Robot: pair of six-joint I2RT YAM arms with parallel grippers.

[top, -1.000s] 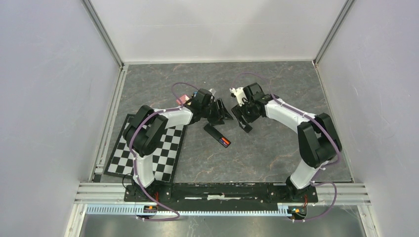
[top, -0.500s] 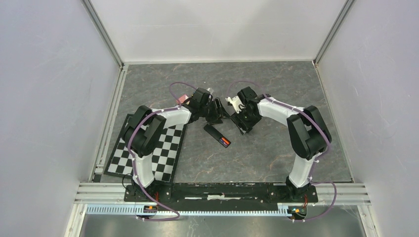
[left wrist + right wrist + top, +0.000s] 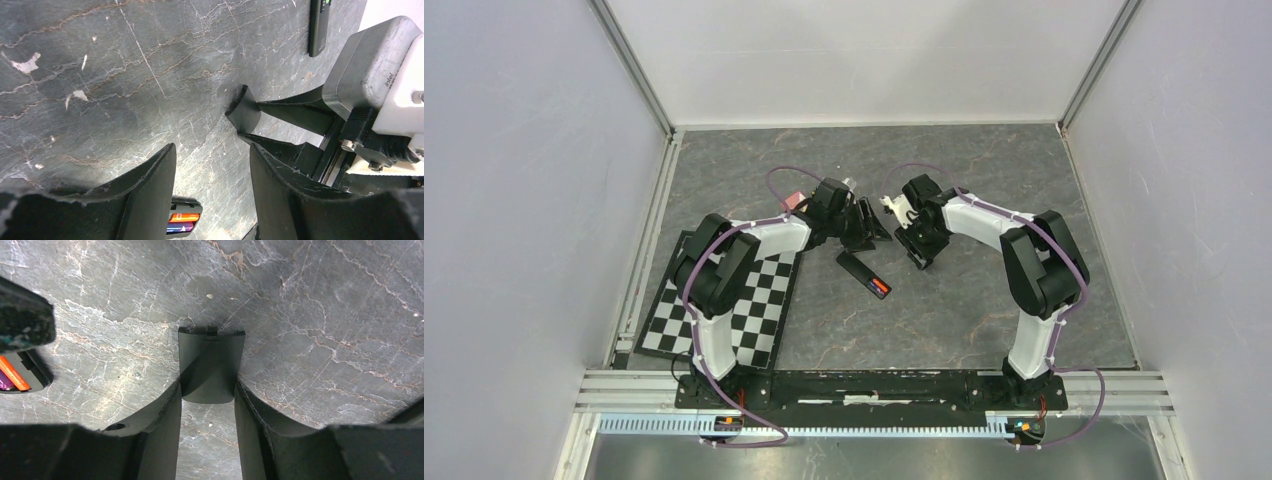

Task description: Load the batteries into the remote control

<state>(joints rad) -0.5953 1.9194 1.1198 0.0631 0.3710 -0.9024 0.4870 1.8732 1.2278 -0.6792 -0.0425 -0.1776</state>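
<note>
Grey veined table (image 3: pixel 984 190) carries both arms, bolted at its near edge. From there we see the left arm (image 3: pixel 714 270) rise over a checkerboard (image 3: pixel 674 320), fold at the elbow and reach rightward toward the middle. The right arm (image 3: pixel 1044 270) mirrors it, its forearm reaching leftward. Between them, nearer than either tool, lies the remote (image 3: pixel 857 266), back up and uncovered. The batteries (image 3: pixel 880 288) sit in its near-right end, orange-red and purple showing. Just beyond it the left gripper (image 3: pixel 212 146) hangs over the table, jaws spread with nothing between them. The right gripper (image 3: pixel 207 385) points down at the table opposite, its fingers (image 3: pixel 165 410) astride a black cover (image 3: pixel 211 347) that lies on the stone, one finger against each long edge. Whether they pinch it or merely flank it we cannot tell. The two tools are near each other but apart.
</note>
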